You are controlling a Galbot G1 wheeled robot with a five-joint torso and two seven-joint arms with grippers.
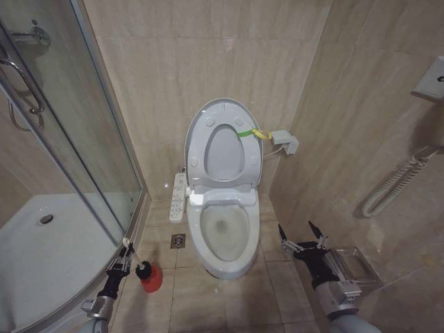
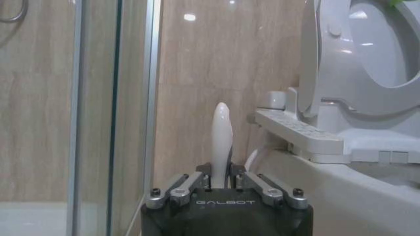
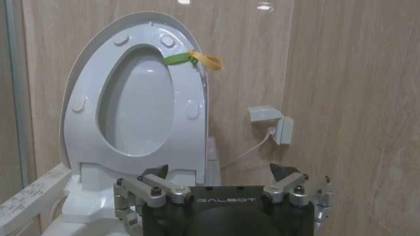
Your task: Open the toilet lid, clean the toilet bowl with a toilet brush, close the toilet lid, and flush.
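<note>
Down on the floor at the left, the toilet brush (image 1: 142, 267) stands in its red cup, its thin pale handle sticking up. The left gripper (image 1: 123, 260) pinches that handle between its jaws. Beside it is the toilet bowl (image 1: 223, 232), white and long. The toilet lid (image 1: 223, 144) stands up against the wall, with a green-and-yellow strap (image 1: 251, 133) on its rim. At the right, the right gripper (image 1: 302, 238) hovers with jaws spread wide, near the bowl but not touching it

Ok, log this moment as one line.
lid: up | bowl: open | left end effector: shut on brush handle, beside shower | right end effector: open, right of toilet
</note>
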